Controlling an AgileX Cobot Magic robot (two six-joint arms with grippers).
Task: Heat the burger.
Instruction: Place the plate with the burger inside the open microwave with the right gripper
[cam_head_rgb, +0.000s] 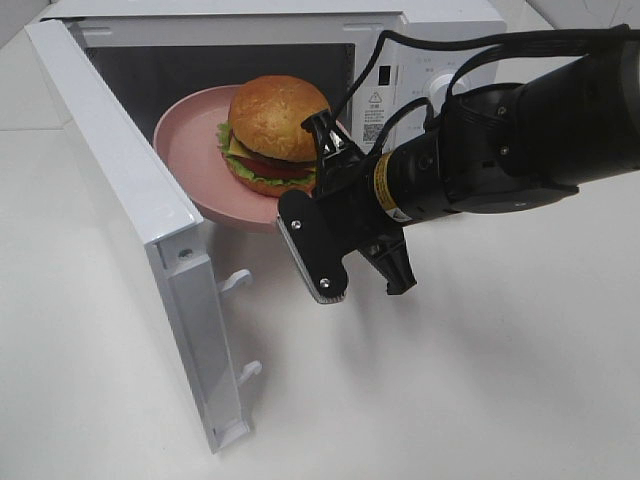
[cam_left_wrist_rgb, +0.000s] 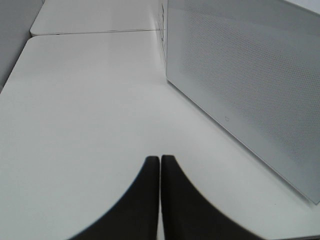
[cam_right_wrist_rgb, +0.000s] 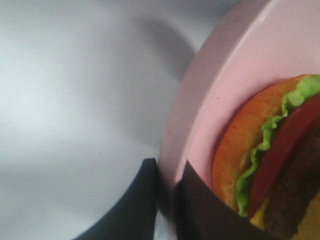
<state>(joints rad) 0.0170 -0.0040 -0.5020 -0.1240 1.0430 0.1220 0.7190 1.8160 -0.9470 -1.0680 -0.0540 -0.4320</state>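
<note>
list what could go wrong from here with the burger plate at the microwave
1. The right pincer grips only one edge of the round pink plate, so it could tip or slip, and the tall golden-bun burger might slide off.
2. The plate looks only partly inside the white microwave; letting go now may leave it overhanging, and the open white door could hit it.

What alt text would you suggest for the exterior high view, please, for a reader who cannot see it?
The right arm's black gripper clamps the rim of a round pink plate carrying a golden-bun burger with lettuce and tomato, at the mouth of a white microwave oven. Its white door stands open on the left.
</note>
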